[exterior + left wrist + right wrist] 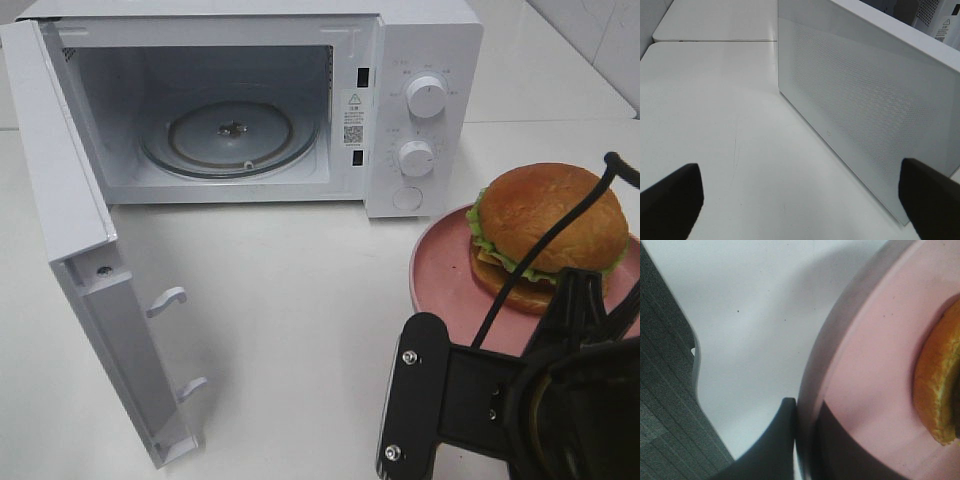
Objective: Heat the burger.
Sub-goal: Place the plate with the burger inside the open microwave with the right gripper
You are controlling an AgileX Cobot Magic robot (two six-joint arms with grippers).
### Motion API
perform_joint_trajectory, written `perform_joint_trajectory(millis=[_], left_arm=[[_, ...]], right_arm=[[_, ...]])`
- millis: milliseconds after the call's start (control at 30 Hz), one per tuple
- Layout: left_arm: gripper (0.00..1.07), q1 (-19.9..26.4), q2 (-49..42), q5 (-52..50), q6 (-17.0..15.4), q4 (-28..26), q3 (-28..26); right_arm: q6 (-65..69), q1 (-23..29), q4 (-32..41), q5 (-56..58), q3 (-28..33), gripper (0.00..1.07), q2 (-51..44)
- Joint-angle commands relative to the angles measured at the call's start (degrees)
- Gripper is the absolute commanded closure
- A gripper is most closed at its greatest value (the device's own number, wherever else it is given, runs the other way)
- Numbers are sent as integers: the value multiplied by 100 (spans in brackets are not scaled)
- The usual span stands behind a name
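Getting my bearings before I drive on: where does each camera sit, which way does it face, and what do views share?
Exterior high: mounted high, looking down on the open microwave, the burger on the pink plate; right arm at lower right.
Left wrist: well above the table, facing a white perforated panel, apparently the microwave door; left gripper open.
Right wrist: at the pink plate's edge; right gripper shut on its rim.
Shared: exterior and right wrist both show pink plate and burger.
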Motion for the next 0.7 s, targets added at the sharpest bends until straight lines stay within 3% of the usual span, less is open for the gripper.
perform_joint_trajectory(millis=[33,500,700], left_arm=[[9,0,-103,-46,0,11,40],[9,0,-103,-46,0,11,40],[9,0,-103,-46,0,11,40]], right_arm=[[-304,103,-390,155,11,107,-29],[-1679,183,-401,-596,11,107,-29],[-2028,183,-768,-659,11,107,-29]])
